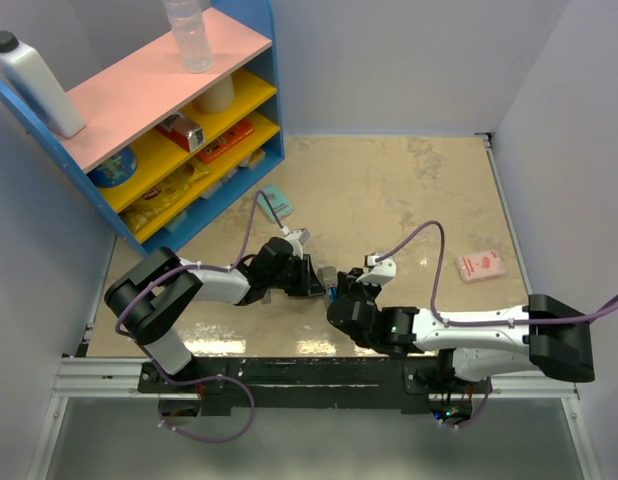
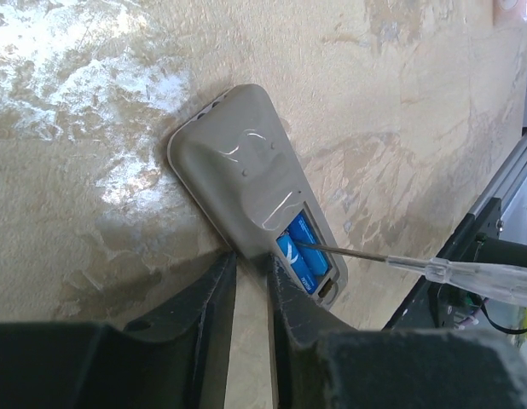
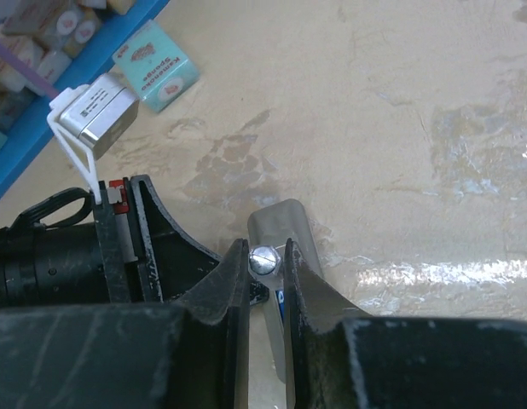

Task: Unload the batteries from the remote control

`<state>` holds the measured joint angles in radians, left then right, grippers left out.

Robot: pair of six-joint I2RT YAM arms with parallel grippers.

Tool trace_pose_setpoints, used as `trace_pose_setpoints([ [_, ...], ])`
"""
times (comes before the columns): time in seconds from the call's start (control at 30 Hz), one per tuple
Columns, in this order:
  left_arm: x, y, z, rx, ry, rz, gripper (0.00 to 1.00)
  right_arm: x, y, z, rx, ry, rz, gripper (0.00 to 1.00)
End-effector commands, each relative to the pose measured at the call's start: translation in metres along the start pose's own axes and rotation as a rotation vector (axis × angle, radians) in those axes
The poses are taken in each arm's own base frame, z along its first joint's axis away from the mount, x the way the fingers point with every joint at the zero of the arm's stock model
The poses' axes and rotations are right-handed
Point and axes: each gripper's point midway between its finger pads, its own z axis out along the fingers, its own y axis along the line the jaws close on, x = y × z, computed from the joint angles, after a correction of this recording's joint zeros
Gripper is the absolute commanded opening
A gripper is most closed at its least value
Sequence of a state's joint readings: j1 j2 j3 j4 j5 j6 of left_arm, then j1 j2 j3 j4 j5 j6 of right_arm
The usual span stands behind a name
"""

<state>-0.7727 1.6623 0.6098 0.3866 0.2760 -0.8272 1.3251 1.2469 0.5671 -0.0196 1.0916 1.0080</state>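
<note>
Step in hand: levering the cells out of the open bay. The remote control (image 2: 246, 183) lies back-side up on the table (image 2: 400, 102), between the two arms. Its bay is uncovered, and the two blue batteries (image 2: 296, 254) sit side by side in it, at the end nearer my left wrist camera. My right gripper (image 3: 265, 247) is pinched on a clear-handled screwdriver (image 2: 455, 273). The thin shaft reaches in from the right with its tip at the batteries. My left gripper (image 2: 251, 258) stands at the remote's long edge just beside the bay, fingers only narrowly apart. I cannot tell whether they bear on the casing. Neither battery has left the bay, so I judge extraction as begun but not achieved. Next move, as I judge it: work the tip under one battery's end and lift, with the left arm bracing the casing against sliding. Risk: the tip may skid off the rounded cell.
</note>
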Motion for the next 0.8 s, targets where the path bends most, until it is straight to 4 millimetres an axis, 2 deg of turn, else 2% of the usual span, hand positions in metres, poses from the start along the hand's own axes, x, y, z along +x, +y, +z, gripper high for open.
trace_pose_setpoints([
  [0.0,-0.011,-0.006,0.002,0.004,-0.041,0.021,0.25,0.110,-0.048,-0.038,0.016,0.440,-0.003,0.00],
  [0.07,-0.011,-0.005,0.003,0.001,-0.039,0.023,0.24,0.104,-0.049,-0.036,0.015,0.422,0.003,0.00],
  [0.17,-0.010,-0.002,0.004,-0.009,-0.036,0.025,0.24,0.095,-0.041,-0.034,-0.029,0.405,0.013,0.00],
  [0.23,-0.010,0.001,0.005,-0.030,-0.030,0.037,0.24,0.096,-0.039,-0.032,-0.067,0.441,0.034,0.00],
  [0.27,-0.013,0.002,0.006,-0.042,-0.039,0.044,0.24,0.089,-0.036,-0.022,-0.080,0.429,0.066,0.00],
  [0.3,-0.014,0.003,0.007,-0.047,-0.039,0.051,0.24,0.092,-0.043,-0.020,-0.085,0.443,0.064,0.00],
  [0.37,-0.015,0.006,0.008,-0.066,-0.036,0.061,0.24,0.082,-0.039,-0.012,-0.128,0.436,0.102,0.00],
  [0.47,-0.013,0.007,0.009,-0.070,-0.027,0.062,0.24,0.079,-0.038,-0.012,-0.171,0.433,0.104,0.00],
  [0.63,-0.010,0.008,0.012,-0.069,-0.021,0.062,0.24,0.073,-0.039,-0.010,-0.164,0.419,0.107,0.00],
  [0.77,-0.011,0.009,0.012,-0.079,-0.024,0.061,0.24,0.059,-0.046,-0.003,-0.125,0.387,0.111,0.00],
])
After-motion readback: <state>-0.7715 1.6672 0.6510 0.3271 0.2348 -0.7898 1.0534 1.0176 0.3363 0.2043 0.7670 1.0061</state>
